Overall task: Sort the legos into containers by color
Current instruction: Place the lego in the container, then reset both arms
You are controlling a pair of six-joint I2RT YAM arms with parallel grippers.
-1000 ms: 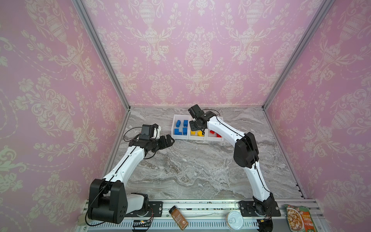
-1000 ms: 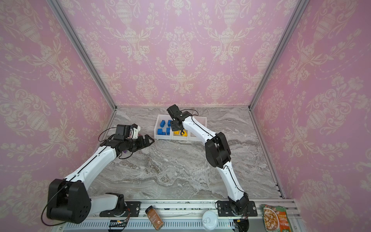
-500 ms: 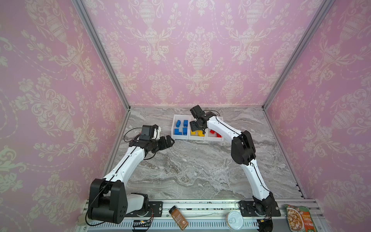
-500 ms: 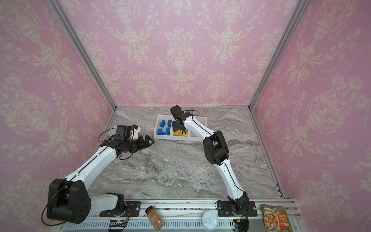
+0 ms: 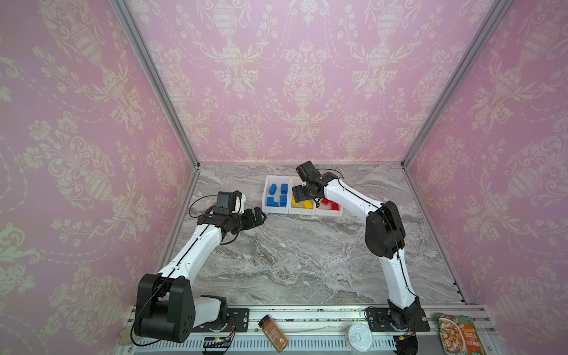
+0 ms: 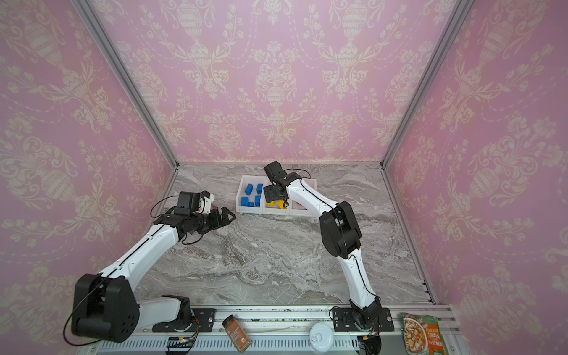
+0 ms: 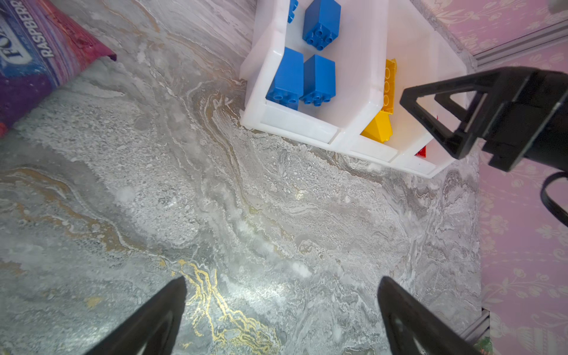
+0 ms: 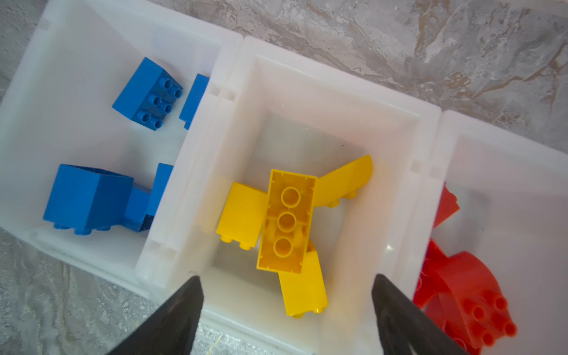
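In a top view the right gripper [image 5: 298, 196] hangs low over the middle one of the containers [image 5: 302, 211], with the left gripper [image 5: 259, 215] near their corner. If either arm swings across without lifting first, it could knock the joined bins askew or strike the other arm. The legos [image 5: 278, 196] all appear to lie inside the bins, sorted blue, yellow and red, and no loose brick shows on the table [image 5: 292, 261]. Both pairs of jaws stand apart and hold nothing.

In the left wrist view the left gripper [image 7: 282, 281] is spread wide over bare marble, touching nothing. A raspberry packet [image 7: 37, 58] lies nearby, a possible snag for a careless sweep.

In the right wrist view the long yellow brick [image 8: 287, 226] lies underside up, propped across other yellow pieces, so it looks unsettled. A finger dragged past it could flip it over a wall towards the red bricks [image 8: 461, 285] or the blue bricks [image 8: 92, 196]. The right gripper [image 8: 287, 278] is open and empty, its fingers [image 8: 184, 307] above the bin's wall and clear of the brick
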